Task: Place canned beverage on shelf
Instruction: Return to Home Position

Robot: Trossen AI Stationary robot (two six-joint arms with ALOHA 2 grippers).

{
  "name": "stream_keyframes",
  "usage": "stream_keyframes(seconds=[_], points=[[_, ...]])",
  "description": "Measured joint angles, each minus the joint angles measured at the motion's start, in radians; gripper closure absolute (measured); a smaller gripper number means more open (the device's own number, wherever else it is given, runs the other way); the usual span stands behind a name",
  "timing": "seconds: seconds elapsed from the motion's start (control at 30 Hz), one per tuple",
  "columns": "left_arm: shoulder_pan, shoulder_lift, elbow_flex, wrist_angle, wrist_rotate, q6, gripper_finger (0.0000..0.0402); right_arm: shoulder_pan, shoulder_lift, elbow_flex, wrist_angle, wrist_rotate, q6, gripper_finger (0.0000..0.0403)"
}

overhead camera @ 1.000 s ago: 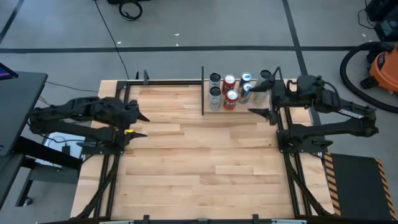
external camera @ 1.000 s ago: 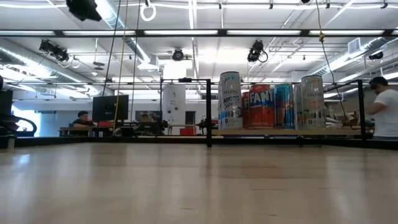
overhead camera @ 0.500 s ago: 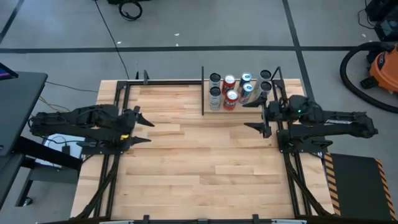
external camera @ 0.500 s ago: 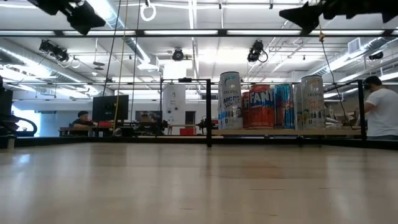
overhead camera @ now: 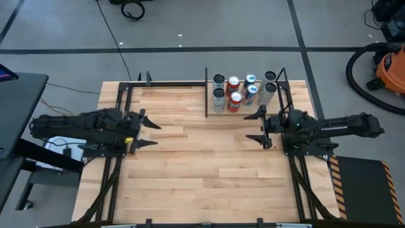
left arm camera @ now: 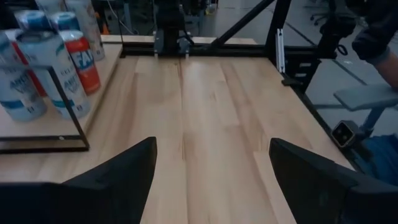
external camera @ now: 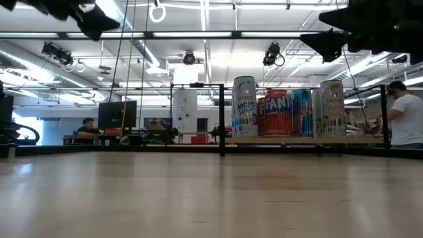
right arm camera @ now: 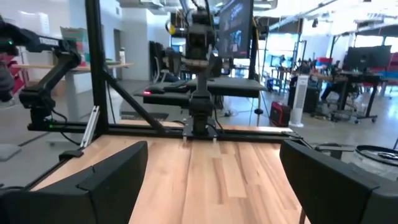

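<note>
Cans [overhead camera: 235,99] are seen standing in rows on the shelf [overhead camera: 250,111], upper centre-right of the high view. Nothing is held: left claw [overhead camera: 155,134] and right claw [overhead camera: 253,126] are spread, above the worktop [overhead camera: 202,164]. The homing step is judged in hand; next, arms are to be parked clear of the shelf.

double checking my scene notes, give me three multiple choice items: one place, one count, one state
1. Where do the soda cans stand? A on the shelf B mid-table C in a gripper
2. How many red cans? A one B two C four
3. The right gripper is: A open, empty B shut on a can C shut, empty
Answers: 1 A, all stand inside the black-rodded shelf; 2 B, two red tops in the high view; 3 A, spread wide, nothing between.
</note>
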Motion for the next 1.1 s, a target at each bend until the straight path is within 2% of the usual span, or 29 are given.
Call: stream_keyframes(seconds=[0.2,0.43,0.77,1.1], points=[[0.0,0.0,-0.198,0.242,-0.001,-0.029,0.0088,0.002,0.001,-0.03,0.018,0.0,-0.001,0.0028],[0.0,0.0,-0.347,0.373,-0.001,-0.033,0.0088,0.002,0.002,-0.07,0.017,0.0,0.0,0.0028],[0.0,0.0,-0.504,0.559,-0.001,-0.035,0.0088,0.002,0.003,-0.109,0.022,0.0,-0.001,0.0028],[0.0,0.002,-0.567,0.588,0.001,-0.036,0.0088,0.002,0.017,-0.131,0.031,0.0,0.004,0.0028]])
